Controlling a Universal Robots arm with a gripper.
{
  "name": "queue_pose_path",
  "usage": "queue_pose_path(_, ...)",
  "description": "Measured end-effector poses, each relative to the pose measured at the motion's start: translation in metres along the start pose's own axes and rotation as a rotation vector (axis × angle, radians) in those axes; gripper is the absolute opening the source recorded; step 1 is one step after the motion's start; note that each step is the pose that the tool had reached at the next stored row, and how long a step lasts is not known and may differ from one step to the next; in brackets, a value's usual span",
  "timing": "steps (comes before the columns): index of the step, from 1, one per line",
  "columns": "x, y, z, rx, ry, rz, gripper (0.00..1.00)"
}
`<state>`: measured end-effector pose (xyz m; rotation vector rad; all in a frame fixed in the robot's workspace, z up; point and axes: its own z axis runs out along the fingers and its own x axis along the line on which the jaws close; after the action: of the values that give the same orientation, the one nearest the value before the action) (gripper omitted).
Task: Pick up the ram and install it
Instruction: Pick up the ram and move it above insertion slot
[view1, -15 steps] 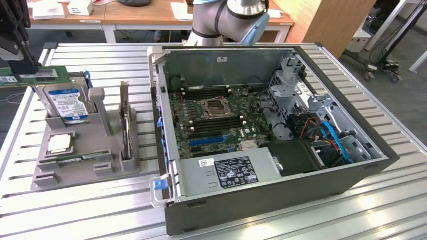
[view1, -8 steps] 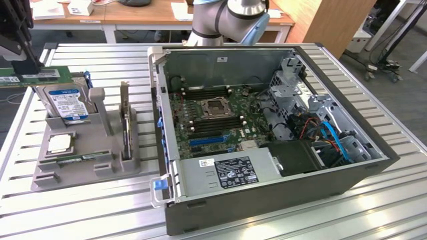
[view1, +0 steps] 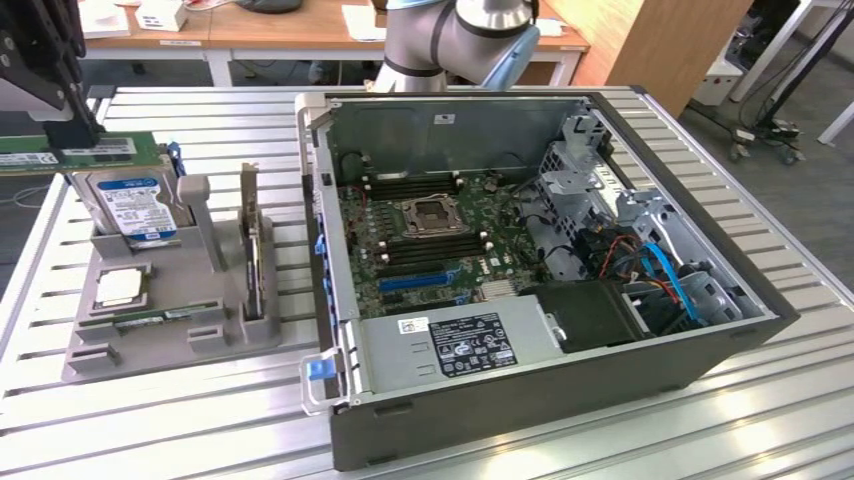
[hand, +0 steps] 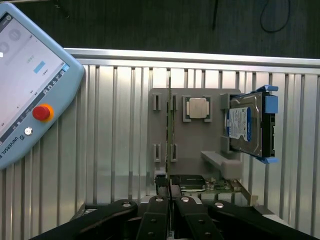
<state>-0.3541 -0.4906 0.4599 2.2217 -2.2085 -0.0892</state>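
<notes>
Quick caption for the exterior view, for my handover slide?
Claw shut on the ram stick, held above the gray parts holder, beside the open computer case.

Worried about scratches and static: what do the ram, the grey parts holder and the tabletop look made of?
The ram: green fibreglass-type circuit board, white sticker. The parts holder: likely plastic, uniform matt grey, moulded slots. The tabletop: probably aluminium, silvery slats with soft sheen.

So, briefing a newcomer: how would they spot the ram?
On the exterior view's left of the open computer case stands a grey holder. Above its far end the gripper holds the ram: a green stick with a white sticker, unlike the silver hard drive beneath.
</notes>
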Motion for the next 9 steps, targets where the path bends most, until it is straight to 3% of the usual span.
queue_pose_path(9, 0.000, -0.0152, -0.0003, 0.0000, -0.0001, 0.000, 0.11)
